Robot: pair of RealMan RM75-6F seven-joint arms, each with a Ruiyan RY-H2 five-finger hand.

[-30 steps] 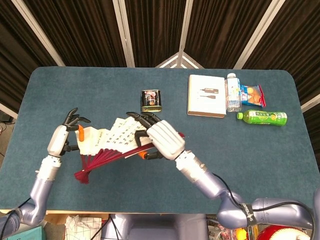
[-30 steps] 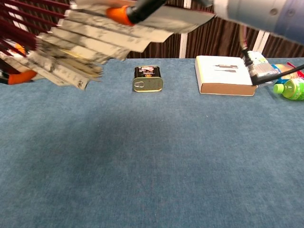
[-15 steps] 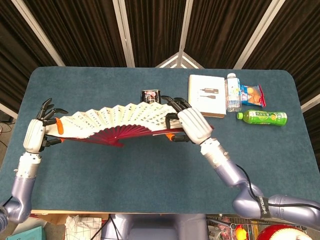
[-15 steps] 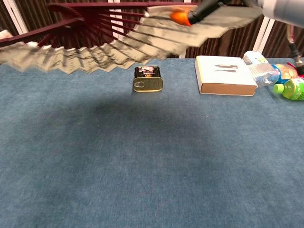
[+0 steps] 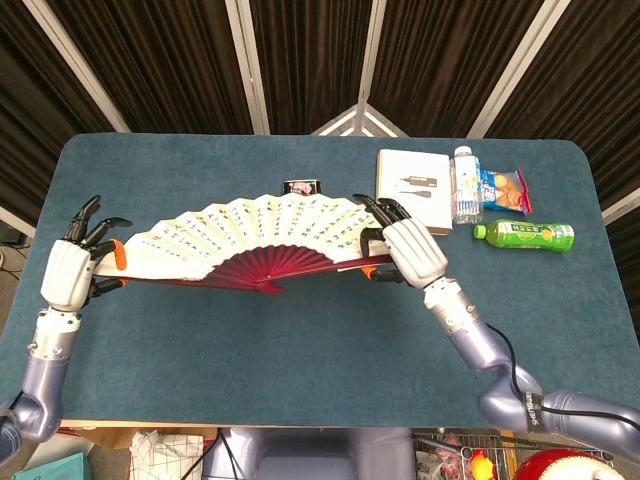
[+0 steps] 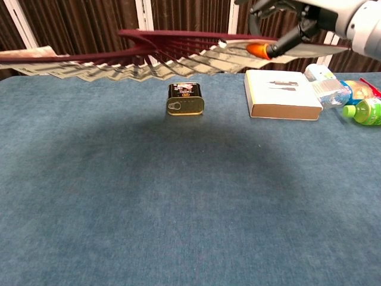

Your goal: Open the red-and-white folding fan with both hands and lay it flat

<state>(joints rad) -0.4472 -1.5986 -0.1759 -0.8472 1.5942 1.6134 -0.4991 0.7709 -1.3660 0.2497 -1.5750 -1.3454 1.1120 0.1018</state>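
The red-and-white folding fan point(image 5: 250, 232) is spread wide, held in the air above the blue table point(image 5: 320, 340). Its white paper arcs away from me and its dark red ribs point(image 5: 265, 268) meet at the near side. My left hand point(image 5: 72, 270) grips the fan's left end guard and my right hand point(image 5: 408, 250) grips the right end guard. In the chest view the fan point(image 6: 149, 59) hovers nearly level above the tabletop, with the right hand point(image 6: 297, 21) at the top right. The left hand is out of frame there.
A small dark tin point(image 6: 185, 98) stands under the fan's far edge. At the back right lie a white box point(image 5: 412, 191), a clear bottle point(image 5: 464, 185), a snack packet point(image 5: 502, 190) and a green bottle point(image 5: 525, 235).
The fan has gone from half folded to fully spread. My hands moved apart, the left one leftward and the right one rightward, and the fan tipped closer to level.
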